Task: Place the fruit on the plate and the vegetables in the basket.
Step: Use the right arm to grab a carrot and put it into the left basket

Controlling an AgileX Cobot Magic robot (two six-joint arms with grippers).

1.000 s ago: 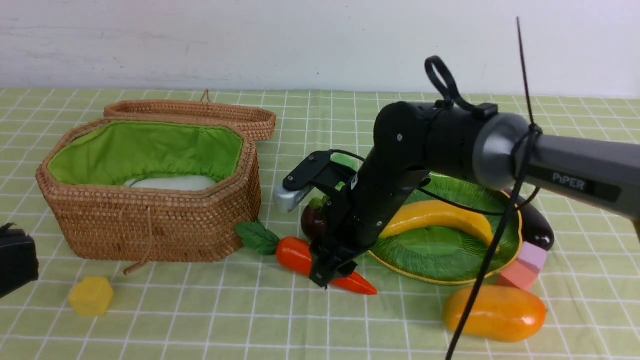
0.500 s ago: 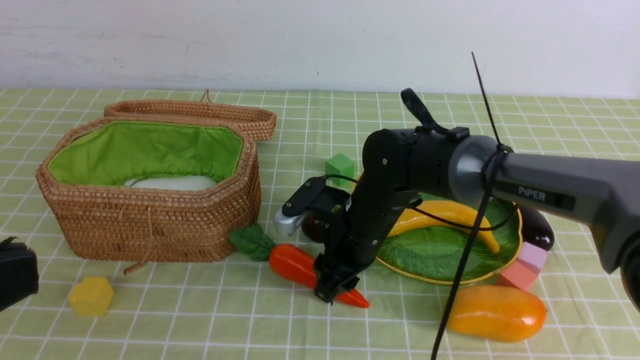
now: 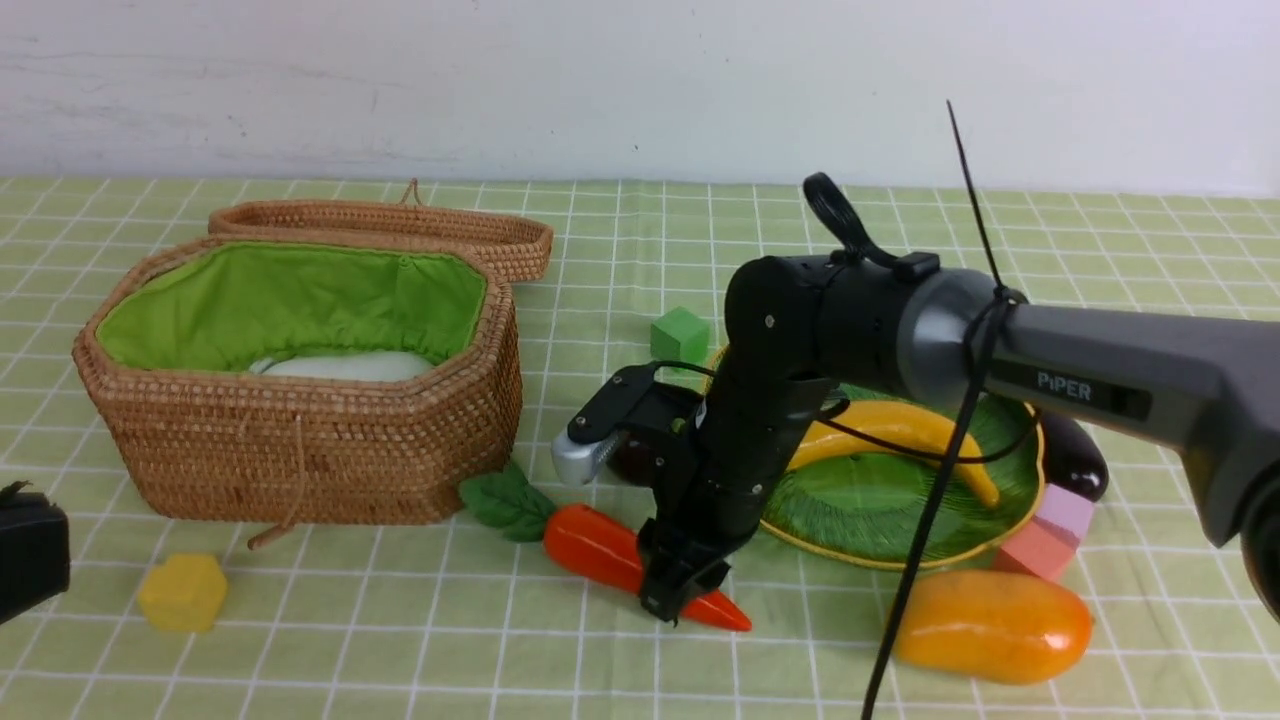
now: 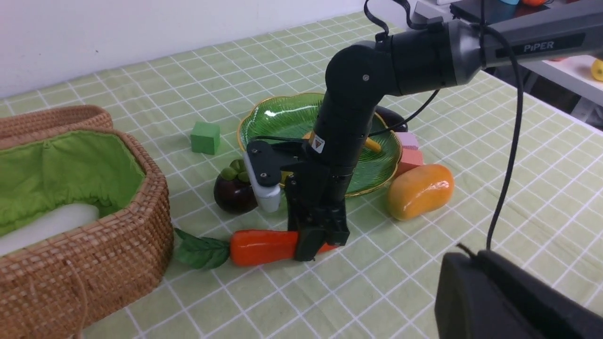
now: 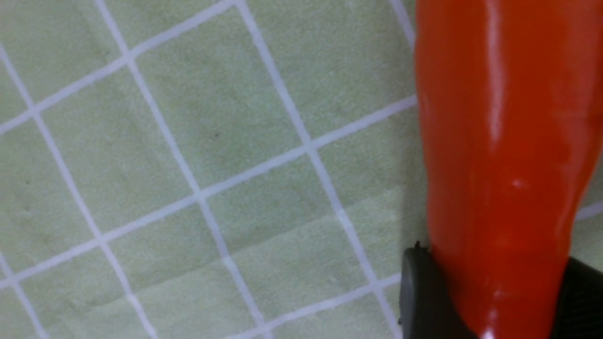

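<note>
Jaws on my right gripper [image 3: 683, 592] have drawn in over the last second. They stood loose either side of the carrot [image 3: 597, 537] and now press on it. In the right wrist view both black fingers [image 5: 426, 301] lie flush against the orange skin, with no gap that I can see. My wrist has also sunk a little, and the carrot has slid slightly toward me on the tablecloth [image 3: 400, 620]. I judge the grasp made, which leaves the lift and the carry over to the basket [image 3: 300, 462]. For now the carrot lies flat on the cloth between the basket and the plate [image 3: 885, 520], not yet raised.

The carrot is orange-red, smooth and glossy, with a bright streak of light along its length. It tapers from a thick shoulder to a point. A dark green leaf [image 3: 505, 498] sits at the thick end, just in front of the basket's near corner, and the tip pokes out past my fingers. I hold it toward the thin end rather than the middle, so the thick end may sag when I lift. The slick taper could also let it slide out of the grip.

The white radish [image 3: 345, 366] already lies in the basket and the banana [image 3: 890, 428] on the plate. The mango [image 3: 990, 625], the mangosteen [image 4: 233, 190] and the eggplant [image 3: 1075, 455] are still on the cloth. My left gripper [image 3: 30, 545] waits closed and empty at the left edge.
</note>
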